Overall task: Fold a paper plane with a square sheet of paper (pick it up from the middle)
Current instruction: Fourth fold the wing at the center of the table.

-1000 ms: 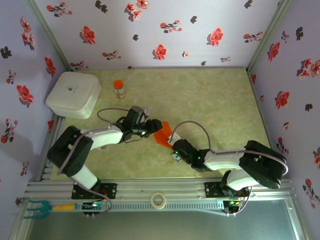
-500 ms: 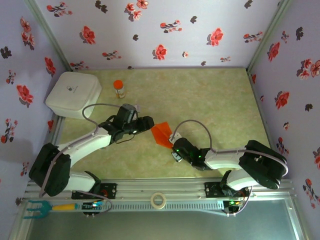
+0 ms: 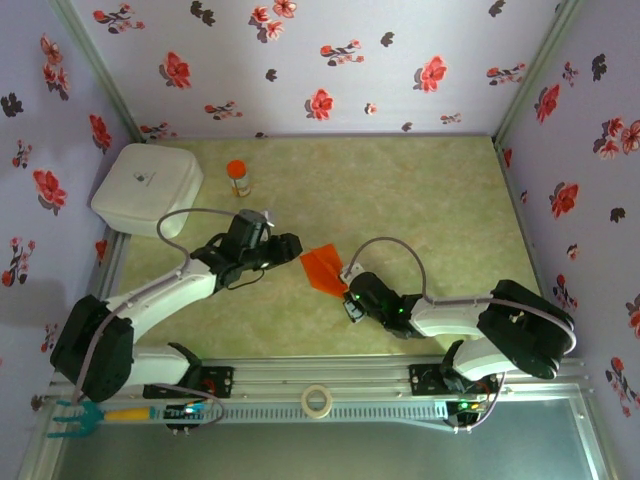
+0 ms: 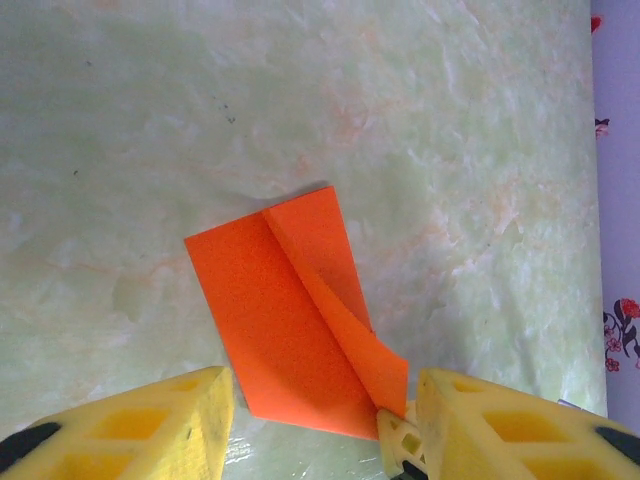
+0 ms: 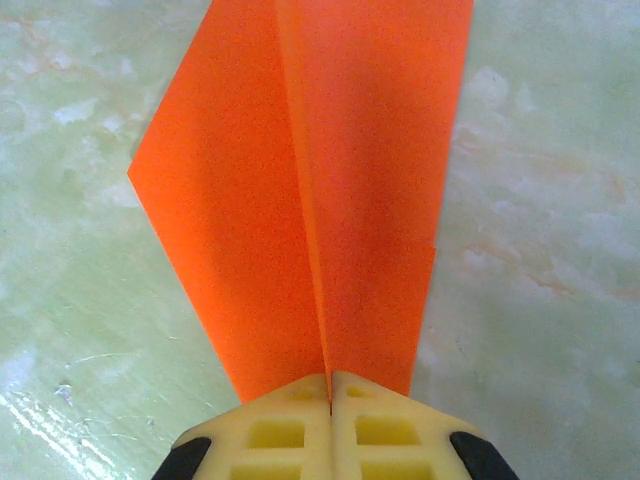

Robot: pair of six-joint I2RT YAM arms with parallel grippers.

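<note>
Orange paper (image 3: 322,268), folded to a creased wedge, lay flat on the pale green counter (image 3: 420,200) between the two grippers; the right gripper (image 3: 347,277) was clenched on its narrow end, and in the right wrist view the yellow pads (image 5: 290,425) met flush over the centre crease, with the paper (image 5: 320,190) widening straight ahead of them. The left gripper (image 3: 291,245) stood just beside the paper's far side from the right gripper, released and grasping nothing; in the left wrist view its yellow fingers (image 4: 150,425) were parted, and the paper (image 4: 290,310) lay ahead of and partly between them, one flap folded over along a diagonal crease; whether the near finger touched the paper's edge could not be told. Behind the left gripper, well apart from it, stood a small orange-capped bottle (image 3: 238,177) and a white box (image 3: 148,188).
</note>
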